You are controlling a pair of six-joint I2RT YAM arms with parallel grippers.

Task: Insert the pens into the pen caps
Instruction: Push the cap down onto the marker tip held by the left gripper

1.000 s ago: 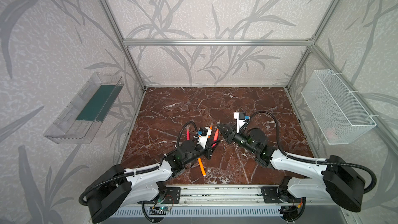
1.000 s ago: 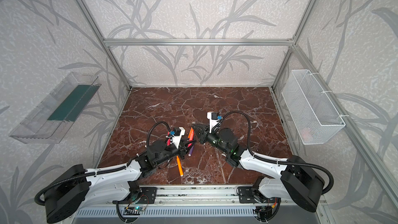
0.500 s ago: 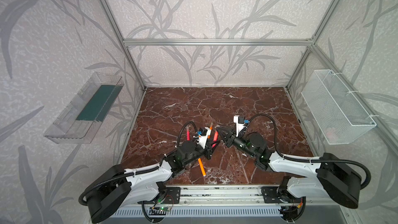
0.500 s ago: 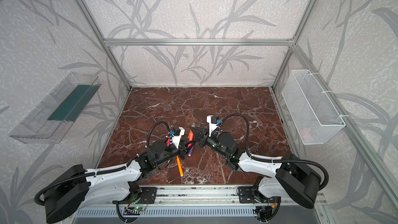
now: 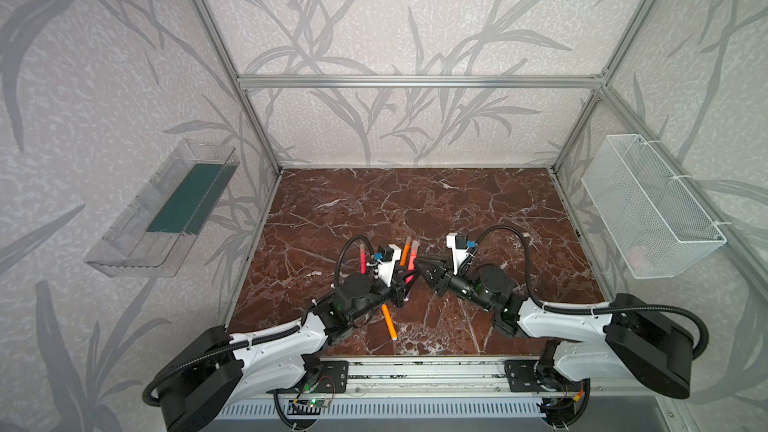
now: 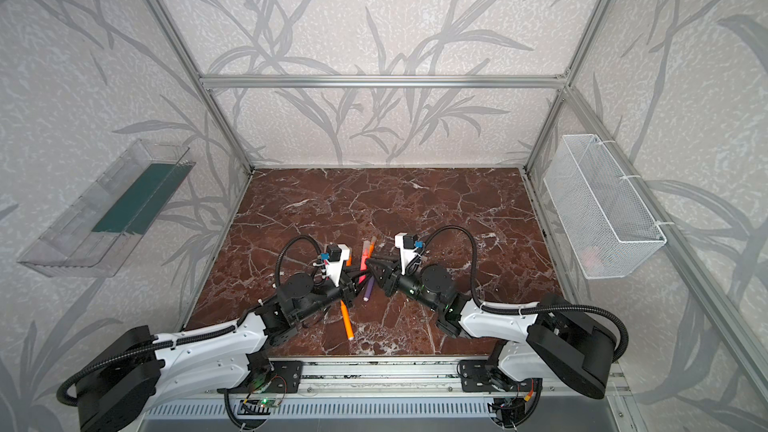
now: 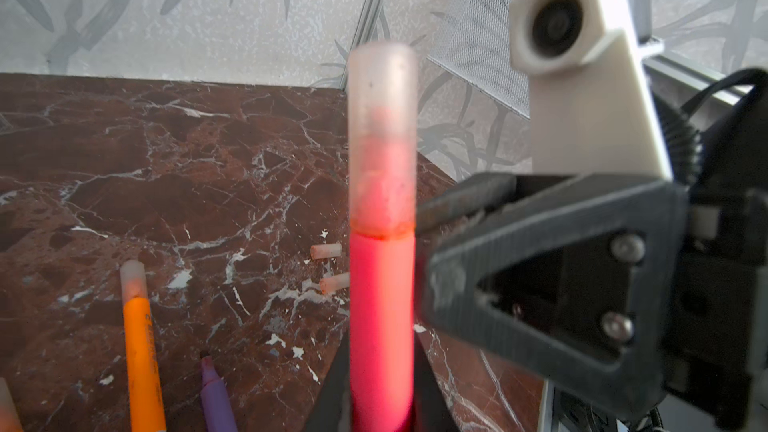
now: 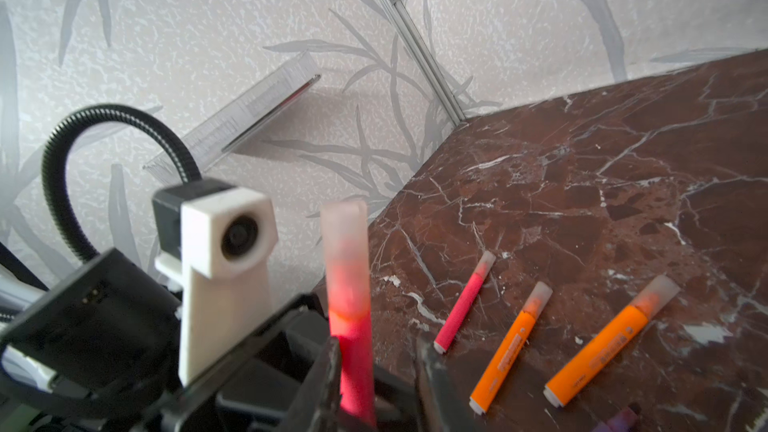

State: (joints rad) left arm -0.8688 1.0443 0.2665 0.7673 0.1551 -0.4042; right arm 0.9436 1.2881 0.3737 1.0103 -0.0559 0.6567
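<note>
My left tool [image 7: 380,371] clamps the capped pink pen [image 7: 382,284] upright; my right tool [image 8: 378,355] stands parted around it. I'd draw it straight back, never nudging the cap [image 7: 382,130].

Right gripper [image 8: 378,344]: jaws stood apart; upright pink-red pen [image 8: 349,326], pale cap [image 8: 343,226] on top, rose between them, close against one jaw, clear of the other. On the surface [image 8: 602,160] beyond the jaws lay three capped pens side by side: lying pink-red pen [image 8: 465,301] closest, then inner orange pen [image 8: 511,347], then outer orange pen [image 8: 611,326].
</note>
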